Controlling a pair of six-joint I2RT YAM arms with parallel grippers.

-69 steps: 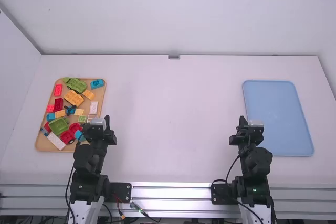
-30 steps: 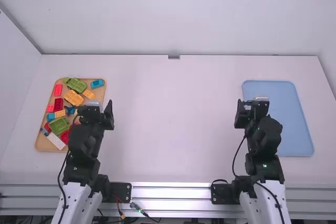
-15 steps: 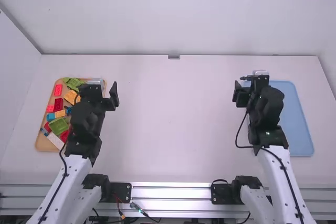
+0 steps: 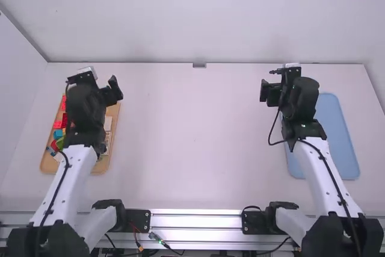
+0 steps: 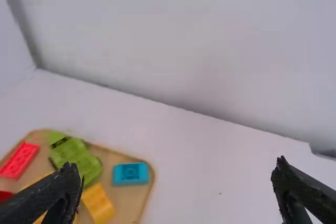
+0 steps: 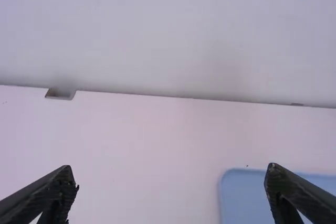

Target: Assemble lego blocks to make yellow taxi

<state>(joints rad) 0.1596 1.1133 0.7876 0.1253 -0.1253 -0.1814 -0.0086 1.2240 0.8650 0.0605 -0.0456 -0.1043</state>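
Observation:
My left gripper (image 4: 95, 85) is raised over the wooden tray, covering many of its blocks in the high view; in the left wrist view the same gripper (image 5: 176, 190) stands wide open and empty. That view shows a yellow block (image 5: 98, 203), a blue block (image 5: 130, 173), a green car-shaped piece (image 5: 76, 158) and a red block (image 5: 20, 160) on the tray. My right gripper (image 4: 274, 91) hangs above the table beside the blue tray's far left corner; in the right wrist view this gripper (image 6: 170, 190) is open with nothing between its fingers.
The wooden tray (image 4: 112, 126) lies at the table's left, the blue tray (image 4: 334, 126) at the right. A white wall (image 4: 204, 16) rises along the table's far edge, with a small grey bracket (image 4: 199, 65) at its middle. The white table (image 4: 192, 142) spans between the trays.
Both arms have extended away from their bases, up the picture. The left gripper has also swung left over the wooden tray, hiding most of the blocks.

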